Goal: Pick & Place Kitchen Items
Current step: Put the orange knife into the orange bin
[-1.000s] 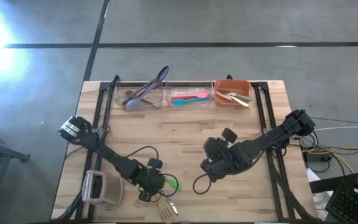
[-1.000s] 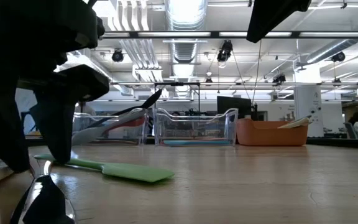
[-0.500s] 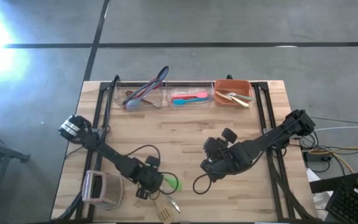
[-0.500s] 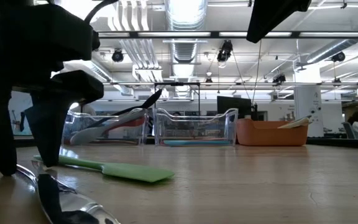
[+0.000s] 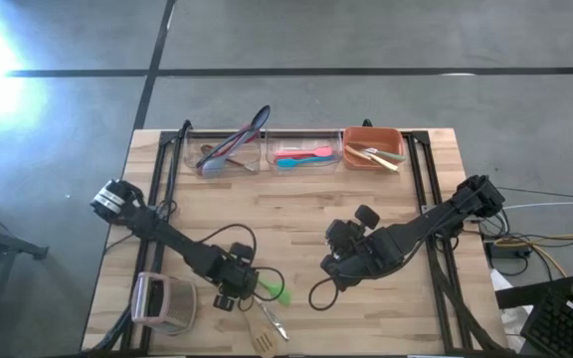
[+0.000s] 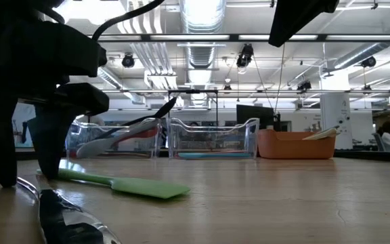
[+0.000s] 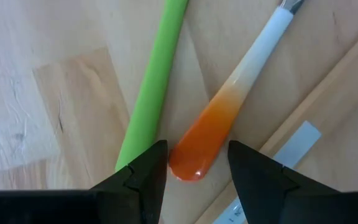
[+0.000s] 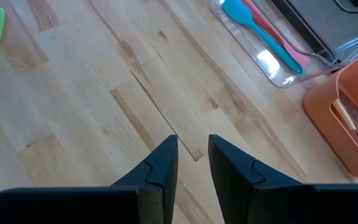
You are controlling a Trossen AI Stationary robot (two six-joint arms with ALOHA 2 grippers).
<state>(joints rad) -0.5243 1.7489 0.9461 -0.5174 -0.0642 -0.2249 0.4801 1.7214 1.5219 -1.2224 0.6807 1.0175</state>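
The left tool (image 7: 194, 163) hangs low over the near part of the wooden surface (image 5: 296, 214), its fingers spread with nothing gripped, straddling the rounded end of an orange-to-white utensil handle (image 7: 229, 118) that lies close to a green spatula (image 5: 273, 291) along its handle. That closeness is the main risk: if the fingers close from here, one could catch the green handle as well and drag or lift both, or the smooth tapered orange end could squirt out of a shallow pinch. A wooden utensil (image 5: 264, 338) lies just beside them and could be nudged too. The right tool (image 8: 192, 163) waits over the middle of the surface, its fingers narrow and empty. Only the left wrist view shows the orange handle end between the fingers; from above the arm hides that contact zone, and from the surface-level view the tool is only a dark mass beside the green spatula. The high view alone shows the layout: a left clear bin (image 5: 229, 154) with dark and red utensils, a middle clear bin (image 5: 304, 155) with pink and teal ones, an orange bin (image 5: 372, 148) with wooden ones, and a boxy pinkish-white object (image 5: 162, 301) near the left arm.
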